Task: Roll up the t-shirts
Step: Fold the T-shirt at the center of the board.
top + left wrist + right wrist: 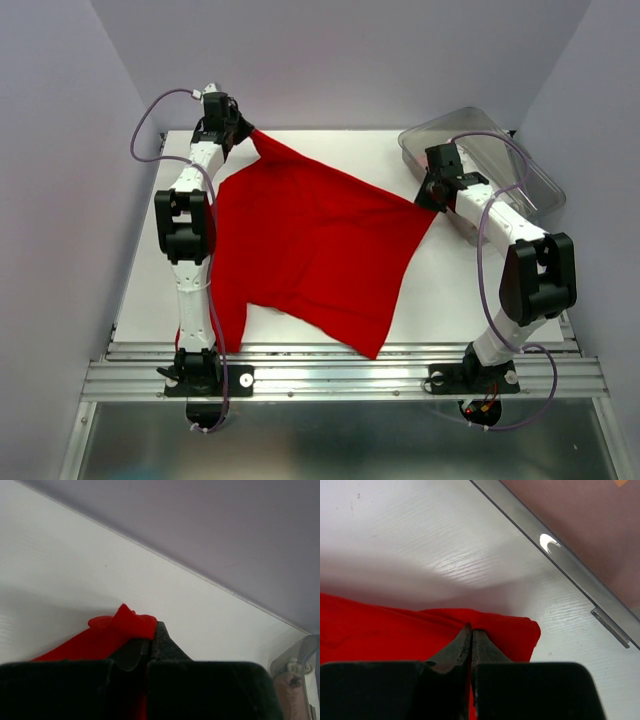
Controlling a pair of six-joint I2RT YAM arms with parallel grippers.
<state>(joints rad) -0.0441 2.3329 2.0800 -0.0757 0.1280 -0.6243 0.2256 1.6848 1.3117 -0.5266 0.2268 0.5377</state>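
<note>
A plain red t-shirt (310, 250) lies spread across the white table, stretched between both arms. My left gripper (243, 131) is shut on its far left corner; in the left wrist view the red cloth (120, 625) bunches at the tips of the gripper (150, 642). My right gripper (430, 200) is shut on the shirt's right corner, and the right wrist view shows the folded red edge (520, 635) pinched at the tips of the gripper (471, 632). A pale pink roll (292, 695) shows inside the bin in the left wrist view.
A clear plastic bin (520, 170) stands at the back right of the table, close behind my right arm; its rim (560, 560) runs past in the right wrist view. The grey back wall (225, 530) rises just beyond the left gripper. The shirt's lower corner reaches the table's front edge (340, 350).
</note>
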